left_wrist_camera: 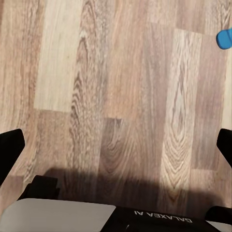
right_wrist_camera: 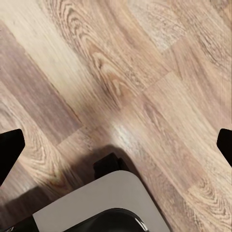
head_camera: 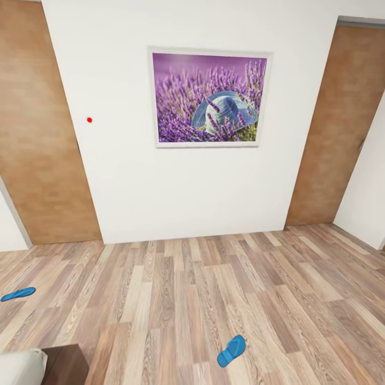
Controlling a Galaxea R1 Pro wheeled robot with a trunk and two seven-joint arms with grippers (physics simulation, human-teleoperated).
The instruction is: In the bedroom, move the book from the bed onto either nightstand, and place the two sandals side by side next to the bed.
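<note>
Your left gripper (left_wrist_camera: 116, 145) is spread wide: the two black fingertips (left_wrist_camera: 10, 145) sit at opposite edges of the left wrist view with bare floor (left_wrist_camera: 121, 72) between them. It holds nothing and touches nothing. The tip of one blue sandal shows at the edge of that view, well apart from the fingers.

Your right gripper (right_wrist_camera: 116, 145) is likewise spread wide, its fingertips (right_wrist_camera: 9, 147) at opposite edges of the right wrist view, with plank floor between them. It holds nothing and touches nothing.

Count in the head view:
- Sandals: two. One sandal (head_camera: 231, 350) lies flat on the floor low in the view, right of centre. The second sandal (head_camera: 18, 293) lies flat at the far left edge. The two are well apart, not side by side.
- Doors: two light-brown panels, one door (head_camera: 37, 123) at the left and a second door (head_camera: 342, 123) at the right of the white wall (head_camera: 123, 182).
- Pictures: one framed lavender picture (head_camera: 209, 97) on the wall.
- Red dots: one small dot (head_camera: 89, 120) on the wall, left of the picture.
- Beds: one; only its corner (head_camera: 64, 366) is visible at the lower left, dark wood with a light-grey mattress edge (head_camera: 21, 368). The second sandal lies nearer this corner than the first.
</note>
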